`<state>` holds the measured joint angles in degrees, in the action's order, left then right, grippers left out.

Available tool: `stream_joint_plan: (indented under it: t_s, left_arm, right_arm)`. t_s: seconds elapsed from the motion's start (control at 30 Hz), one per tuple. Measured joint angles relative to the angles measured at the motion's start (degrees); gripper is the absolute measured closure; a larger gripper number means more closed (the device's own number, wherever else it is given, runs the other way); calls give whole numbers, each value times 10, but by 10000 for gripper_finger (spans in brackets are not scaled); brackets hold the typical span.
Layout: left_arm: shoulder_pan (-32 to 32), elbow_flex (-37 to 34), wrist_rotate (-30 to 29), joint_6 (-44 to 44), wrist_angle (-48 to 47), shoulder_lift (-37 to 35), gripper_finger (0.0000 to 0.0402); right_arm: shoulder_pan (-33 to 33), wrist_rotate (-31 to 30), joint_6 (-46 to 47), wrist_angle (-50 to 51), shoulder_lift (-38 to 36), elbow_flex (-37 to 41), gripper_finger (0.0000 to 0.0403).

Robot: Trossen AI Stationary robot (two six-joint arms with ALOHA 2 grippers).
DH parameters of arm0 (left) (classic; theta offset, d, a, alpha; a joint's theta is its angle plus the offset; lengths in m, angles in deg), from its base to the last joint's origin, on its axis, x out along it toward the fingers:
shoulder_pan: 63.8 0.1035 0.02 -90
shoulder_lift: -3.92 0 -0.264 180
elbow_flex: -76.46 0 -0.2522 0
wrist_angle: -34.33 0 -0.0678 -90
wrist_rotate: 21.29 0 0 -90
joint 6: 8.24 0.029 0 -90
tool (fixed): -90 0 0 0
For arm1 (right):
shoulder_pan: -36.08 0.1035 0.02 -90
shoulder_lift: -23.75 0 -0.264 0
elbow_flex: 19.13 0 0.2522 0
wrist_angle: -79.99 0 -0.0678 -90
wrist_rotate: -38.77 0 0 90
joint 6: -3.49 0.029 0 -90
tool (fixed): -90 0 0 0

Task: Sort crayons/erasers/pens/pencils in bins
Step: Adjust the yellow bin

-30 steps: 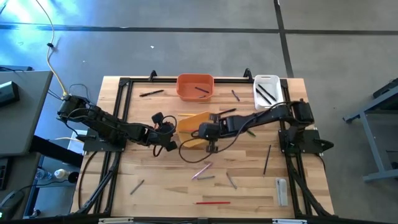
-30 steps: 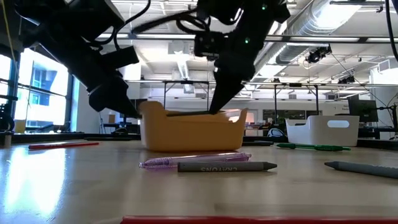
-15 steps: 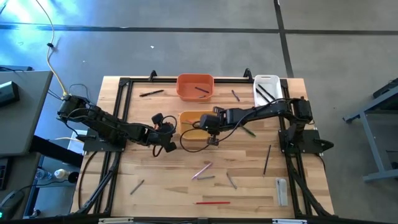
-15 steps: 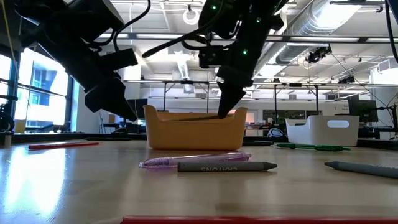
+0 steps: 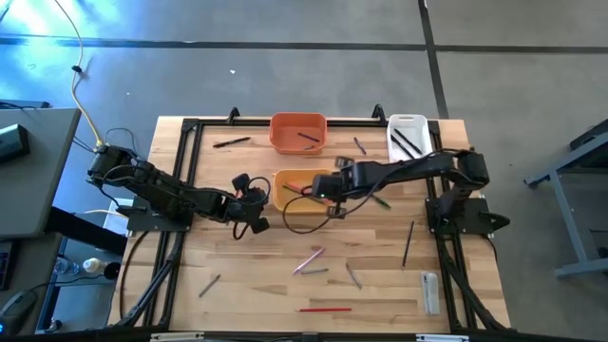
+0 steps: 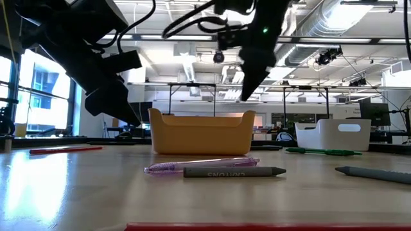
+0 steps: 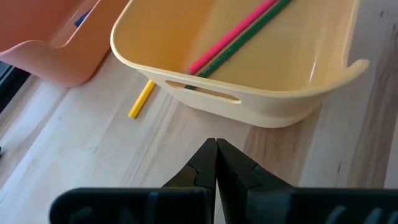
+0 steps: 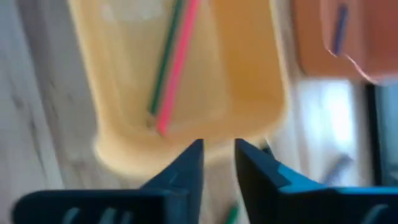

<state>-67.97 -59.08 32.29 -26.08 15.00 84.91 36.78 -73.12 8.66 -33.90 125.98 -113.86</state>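
Observation:
The yellow-orange bin [image 5: 285, 177] stands mid-table with a pink stick [image 7: 231, 36] and a green stick [image 7: 249, 32] lying in it. Behind it are the orange bin [image 5: 298, 131], which holds a stick, and the white bin [image 5: 407, 139], which holds dark sticks. My right gripper [image 8: 217, 149] hangs open above the yellow-orange bin's right part [image 6: 247, 95], touching nothing. My left gripper [image 7: 216, 163] is shut and points at the table just short of that bin's left end [image 5: 262, 221]. More crayons, pens and pencils lie loose on the table.
A pink pen [image 6: 199, 165] and a grey crayon [image 6: 234, 172] lie near the front, with a red stick [image 5: 325, 309] and grey sticks [image 5: 353, 275] around them. A green pen [image 5: 380, 200], a black stick [image 5: 408, 242] and a yellow crayon [image 7: 142, 99] lie near the bins.
My right gripper has risen from the yellow-orange bin's rim and moved toward the table's far right, clear above the bin. The bin, which stood askew and tipped a second ago, now sits straight and level on the table.

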Motion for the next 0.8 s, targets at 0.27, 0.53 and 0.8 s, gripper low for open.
stream_joint_plan:
  t_s: [0.27,0.53,0.8]
  left_arm:
    - [8,0,33,17,28,0,401]
    - [25,0,75,39,67,0,401]
    - [12,0,90,32,71,0,401]
  right_arm:
    - [-21,10,54,-32,-55,120,386]
    - [-26,43,48,-255,-69,260,398]
    - [-15,67,38,-316,-70,267,402]
